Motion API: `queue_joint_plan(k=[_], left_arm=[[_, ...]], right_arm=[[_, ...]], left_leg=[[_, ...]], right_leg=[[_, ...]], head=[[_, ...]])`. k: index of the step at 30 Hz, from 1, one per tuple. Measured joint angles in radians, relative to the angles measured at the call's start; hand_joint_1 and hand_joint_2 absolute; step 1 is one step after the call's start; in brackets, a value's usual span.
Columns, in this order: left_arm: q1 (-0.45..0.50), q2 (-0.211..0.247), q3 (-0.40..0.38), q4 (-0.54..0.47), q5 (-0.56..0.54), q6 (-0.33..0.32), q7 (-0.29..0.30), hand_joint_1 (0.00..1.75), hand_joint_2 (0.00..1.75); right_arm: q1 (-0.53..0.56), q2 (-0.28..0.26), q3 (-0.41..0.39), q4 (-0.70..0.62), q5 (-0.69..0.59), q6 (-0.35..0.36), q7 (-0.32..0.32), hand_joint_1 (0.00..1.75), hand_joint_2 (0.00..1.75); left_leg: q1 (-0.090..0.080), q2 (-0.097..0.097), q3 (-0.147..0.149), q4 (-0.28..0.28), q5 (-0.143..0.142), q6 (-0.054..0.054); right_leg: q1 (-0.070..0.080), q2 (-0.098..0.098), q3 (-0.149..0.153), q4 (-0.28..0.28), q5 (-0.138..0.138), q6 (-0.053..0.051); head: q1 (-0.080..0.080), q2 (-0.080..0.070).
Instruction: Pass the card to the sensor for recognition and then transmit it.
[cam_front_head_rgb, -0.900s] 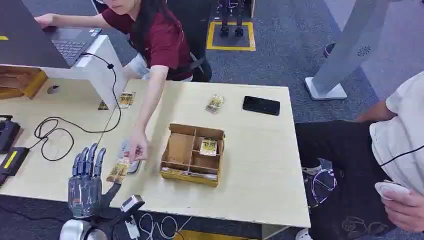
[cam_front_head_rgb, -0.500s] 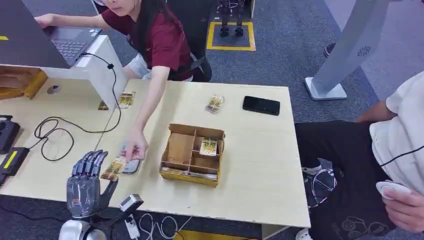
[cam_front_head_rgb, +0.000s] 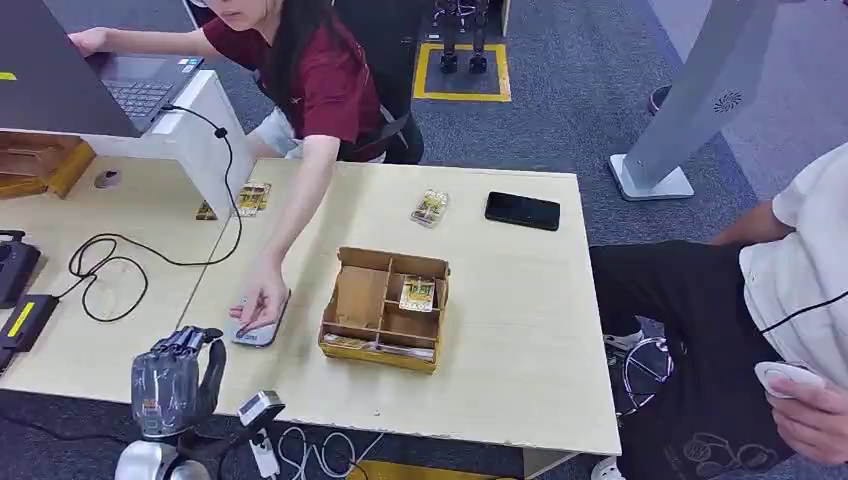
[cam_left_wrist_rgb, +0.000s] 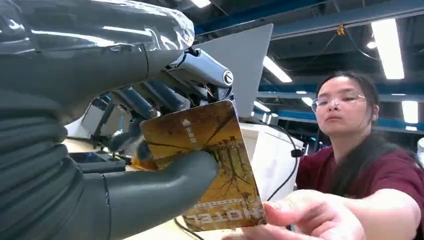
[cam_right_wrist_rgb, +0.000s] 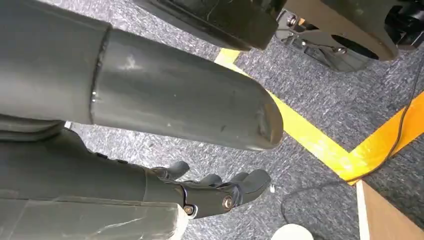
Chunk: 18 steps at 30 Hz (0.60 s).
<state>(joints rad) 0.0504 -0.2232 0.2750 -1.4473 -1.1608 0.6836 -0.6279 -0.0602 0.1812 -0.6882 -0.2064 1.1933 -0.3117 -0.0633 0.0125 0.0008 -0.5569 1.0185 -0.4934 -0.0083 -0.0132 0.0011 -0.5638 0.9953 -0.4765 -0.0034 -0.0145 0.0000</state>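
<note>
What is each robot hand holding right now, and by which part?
The left hand holds the card, thumb across its printed face and fingers behind its upper part. The right hand hangs over the floor holding nothing.

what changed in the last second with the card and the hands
The left hand closed its fingers and drew back toward the table edge, now pinching the card on its own. The person's hand let the card go and moved onto the grey sensor pad. The cardboard box, phone and loose cards stayed put.
</note>
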Motion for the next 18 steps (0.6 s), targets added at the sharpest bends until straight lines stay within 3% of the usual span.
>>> queue_joint_plan(k=[14, 18], left_arm=[[0.016, 0.013, -0.007, 0.000, 0.033, 0.000, -0.006, 1.75, 1.75], [0.018, 0.052, -0.079, 0.008, 0.255, -0.053, 0.112, 1.75, 1.75]], right_arm=[[0.000, 0.000, 0.000, 0.000, 0.000, -0.001, 0.000, 0.00, 0.00], [0.000, 0.000, 0.000, 0.000, 0.000, -0.005, 0.000, 0.00, 0.00]], left_leg=[[0.000, 0.000, 0.000, 0.000, 0.000, 0.000], [0.000, 0.000, 0.000, 0.000, 0.000, 0.000]], right_leg=[[0.000, 0.000, 0.000, 0.000, 0.000, 0.000], [0.000, 0.000, 0.000, 0.000, 0.000, 0.000]], head=[[0.000, 0.000], [0.000, 0.000]])
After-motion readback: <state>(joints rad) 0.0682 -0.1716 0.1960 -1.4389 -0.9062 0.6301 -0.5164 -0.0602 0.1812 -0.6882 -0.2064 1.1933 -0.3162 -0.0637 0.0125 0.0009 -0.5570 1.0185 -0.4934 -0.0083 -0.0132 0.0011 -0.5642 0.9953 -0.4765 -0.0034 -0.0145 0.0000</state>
